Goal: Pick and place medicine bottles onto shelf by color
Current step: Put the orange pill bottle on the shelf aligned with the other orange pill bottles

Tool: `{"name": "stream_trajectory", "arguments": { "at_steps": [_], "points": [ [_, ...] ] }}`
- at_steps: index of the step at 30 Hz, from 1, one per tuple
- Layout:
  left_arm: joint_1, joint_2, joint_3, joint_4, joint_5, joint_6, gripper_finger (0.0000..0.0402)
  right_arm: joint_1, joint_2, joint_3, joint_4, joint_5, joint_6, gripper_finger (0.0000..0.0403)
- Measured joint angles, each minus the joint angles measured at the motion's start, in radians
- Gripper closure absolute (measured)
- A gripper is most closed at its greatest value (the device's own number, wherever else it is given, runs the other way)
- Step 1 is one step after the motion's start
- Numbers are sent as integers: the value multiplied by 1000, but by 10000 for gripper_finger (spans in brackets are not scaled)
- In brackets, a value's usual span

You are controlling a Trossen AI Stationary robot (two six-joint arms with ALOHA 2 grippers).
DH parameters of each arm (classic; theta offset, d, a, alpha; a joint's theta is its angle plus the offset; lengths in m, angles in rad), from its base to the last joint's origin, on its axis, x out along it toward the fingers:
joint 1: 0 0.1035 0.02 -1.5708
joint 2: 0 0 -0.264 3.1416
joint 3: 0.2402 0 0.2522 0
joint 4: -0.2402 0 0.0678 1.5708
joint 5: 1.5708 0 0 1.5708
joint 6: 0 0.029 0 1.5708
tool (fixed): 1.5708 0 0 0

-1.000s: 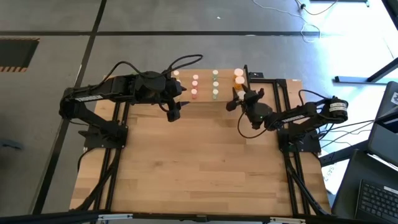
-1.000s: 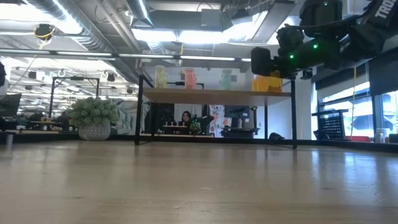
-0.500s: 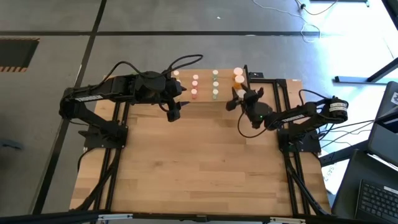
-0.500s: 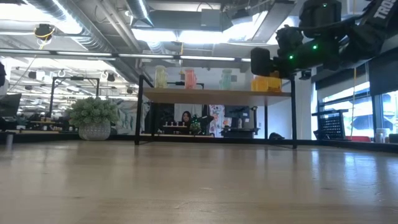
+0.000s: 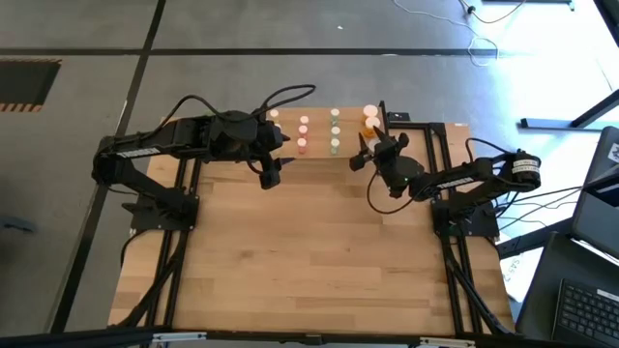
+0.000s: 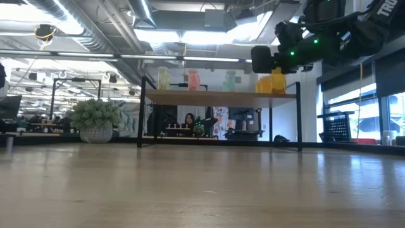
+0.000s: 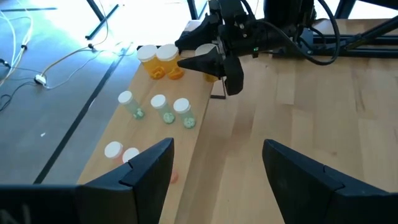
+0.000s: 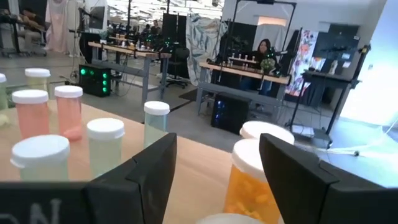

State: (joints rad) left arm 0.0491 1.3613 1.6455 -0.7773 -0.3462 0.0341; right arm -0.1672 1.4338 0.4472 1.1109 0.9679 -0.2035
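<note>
My right gripper hangs above the shelf at its right end, near the one o'clock edge of the table, with its fingers spread moderately wide and nothing between them. Looking past those fingers in my right wrist view, I see the orange bottles just ahead and a little below, white caps up, close to the fingertips but not gripped. Seen from table height, the same gripper sits a little higher than the bottle tops, above the orange pair at the shelf's right end. My left gripper waits over the table at about eleven o'clock, just off the shelf's left corner, fingers wide apart and empty. The medicine bottles stand upright on the shelf in rows sorted by colour. From above they run from the yellowish ones partly under my left arm, through the pink-red row and the green row, to the orange ones at the right. My left wrist view shows three green bottles in a cluster, the orange ones beyond them beside the right gripper, and two white caps of the pink row nearest my own fingers. Beyond the table a potted plant stands at the nine o'clock side, and a person sits far back in the room, framed under the shelf.
</note>
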Motion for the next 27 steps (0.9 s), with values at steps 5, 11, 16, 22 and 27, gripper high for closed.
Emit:
{"name": "stream_trajectory", "arguments": {
  "at_steps": [5, 11, 16, 22, 27],
  "points": [
    [0, 0, 0, 0, 0, 0, 160, 8, 0, 7, -1, 1, -18, 171],
    [0, 0, 0, 0, 0, 0, 160, 8, -3, 7, 5, 46, -63, 171],
    [0, 0, 0, 0, 0, 0, 160, 23, -28, 7, 18, 85, -95, 171],
    [0, 0, 0, -1, 0, 1, 160, 55, -66, 8, 32, 77, -125, 171],
    [0, 0, 0, 0, 0, 2, 160, 90, -91, 8, 86, 78, -201, 171]
  ]
}}
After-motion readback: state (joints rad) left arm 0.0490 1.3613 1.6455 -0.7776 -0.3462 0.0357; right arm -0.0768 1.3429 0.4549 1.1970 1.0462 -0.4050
